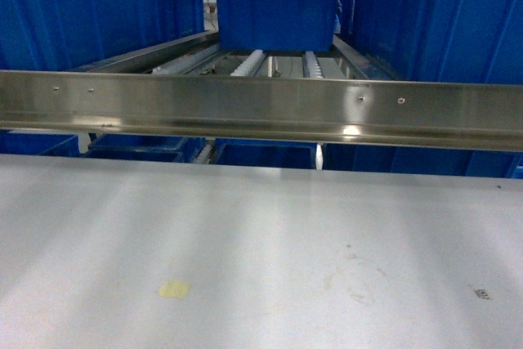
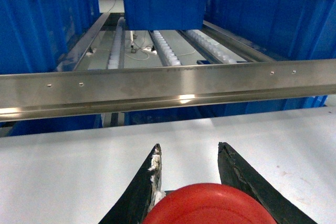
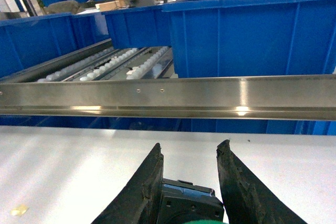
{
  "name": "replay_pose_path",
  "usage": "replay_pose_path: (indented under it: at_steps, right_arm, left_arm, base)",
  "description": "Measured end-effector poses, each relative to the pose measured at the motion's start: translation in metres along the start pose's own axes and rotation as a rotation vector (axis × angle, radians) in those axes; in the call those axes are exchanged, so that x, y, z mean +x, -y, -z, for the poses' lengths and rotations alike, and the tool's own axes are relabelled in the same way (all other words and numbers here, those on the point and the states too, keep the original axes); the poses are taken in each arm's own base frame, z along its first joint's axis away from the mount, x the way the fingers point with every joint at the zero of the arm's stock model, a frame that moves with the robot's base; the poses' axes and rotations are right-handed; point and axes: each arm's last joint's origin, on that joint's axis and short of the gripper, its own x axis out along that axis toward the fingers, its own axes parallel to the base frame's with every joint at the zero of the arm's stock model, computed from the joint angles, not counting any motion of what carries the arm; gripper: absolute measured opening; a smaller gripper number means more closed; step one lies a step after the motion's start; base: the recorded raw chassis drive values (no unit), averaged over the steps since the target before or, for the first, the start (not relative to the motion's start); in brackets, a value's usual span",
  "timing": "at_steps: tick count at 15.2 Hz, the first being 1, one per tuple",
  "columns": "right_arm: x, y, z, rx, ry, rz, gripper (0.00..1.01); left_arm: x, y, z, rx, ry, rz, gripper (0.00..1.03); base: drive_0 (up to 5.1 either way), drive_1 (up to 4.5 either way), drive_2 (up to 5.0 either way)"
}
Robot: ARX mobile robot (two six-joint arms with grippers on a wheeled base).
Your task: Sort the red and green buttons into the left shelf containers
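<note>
Gripping red button [image 2: 207, 205], left gripper [image 2: 189, 156] fingers flank domed cap, cap facing camera. Right gripper [image 3: 189, 153] pinches dark-bodied green button [image 3: 190, 203]; body axis runs along fingers. Blue bins [image 1: 276, 14] beyond steel rail [image 1: 261, 108].

Bins [image 1: 78, 18] left, centre and right on shelf rollers [image 1: 249, 63] behind rail [image 1: 261, 108], table [image 1: 261, 243] in front.

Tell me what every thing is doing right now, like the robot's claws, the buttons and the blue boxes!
Left gripper: shut on the red button.
Red button: held between the fingers, cap facing the wrist camera.
Right gripper: shut on the dark button.
Dark button: held; a sliver of green shows at its bottom edge.
Left blue bin: upright on the shelf; inside hidden.
Middle blue bin: upright, on the rollers.
Table: nothing on it but stains.
</note>
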Motion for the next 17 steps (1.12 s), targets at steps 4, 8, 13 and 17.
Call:
replay_pose_path:
  at_steps: [4, 8, 13, 17]
  right_arm:
    - [-0.0005, -0.0003, -0.0004, -0.002, 0.003, 0.000, 0.29]
    - [-0.0005, -0.0004, -0.0006, -0.003, 0.004, -0.001, 0.29]
    - [-0.0005, -0.0004, -0.0006, -0.002, 0.004, -0.001, 0.29]
    - [-0.0005, -0.0004, -0.0005, -0.003, 0.004, -0.001, 0.29]
  left_arm:
    - [0.0000, 0.0000, 0.0002, 0.000, -0.002, 0.000, 0.28]
    - [-0.0001, 0.0000, 0.0001, 0.000, -0.001, 0.000, 0.28]
    - [-0.0001, 0.0000, -0.0001, 0.000, 0.001, 0.000, 0.28]
    - [-0.0001, 0.0000, 0.0001, 0.000, -0.002, 0.000, 0.28]
  base:
    - [0.0, 0.00, 0.0]
    - [0.0, 0.00, 0.0]
    - [0.0, 0.00, 0.0]
    - [-2.4, 1.31, 1.3]
